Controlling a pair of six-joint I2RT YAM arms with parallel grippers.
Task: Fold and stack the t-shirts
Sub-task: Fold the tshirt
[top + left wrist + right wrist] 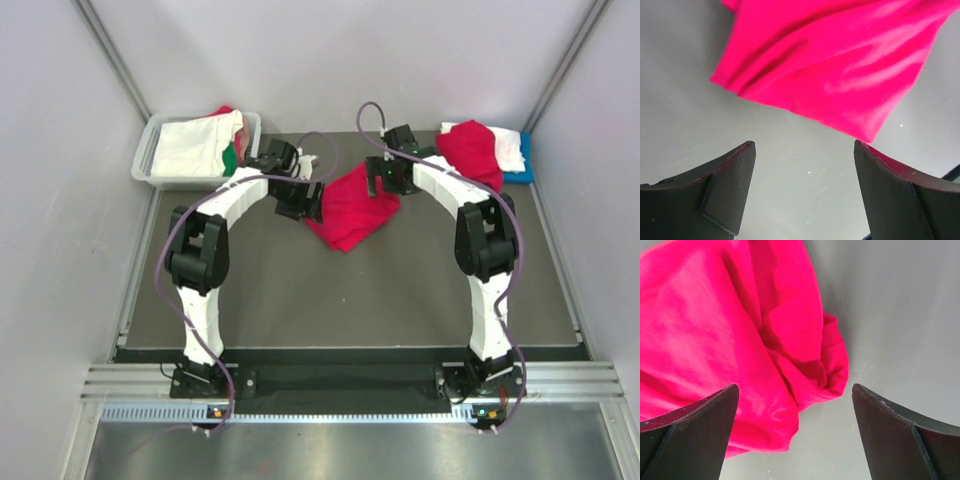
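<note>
A crumpled red t-shirt lies on the dark mat in the middle of the table. My left gripper hovers at its left edge, open; in the left wrist view the red t-shirt lies just beyond the left gripper, with bare mat between the jaws. My right gripper is at the shirt's back right, open. In the right wrist view the right gripper stands above a bunched hem of the red t-shirt, holding nothing. Another red t-shirt lies on white and blue ones at the back right.
A pale plastic tub at the back left holds white cloth with bits of red and green. Grey walls close in on three sides. The mat's edge runs in front of the arm bases.
</note>
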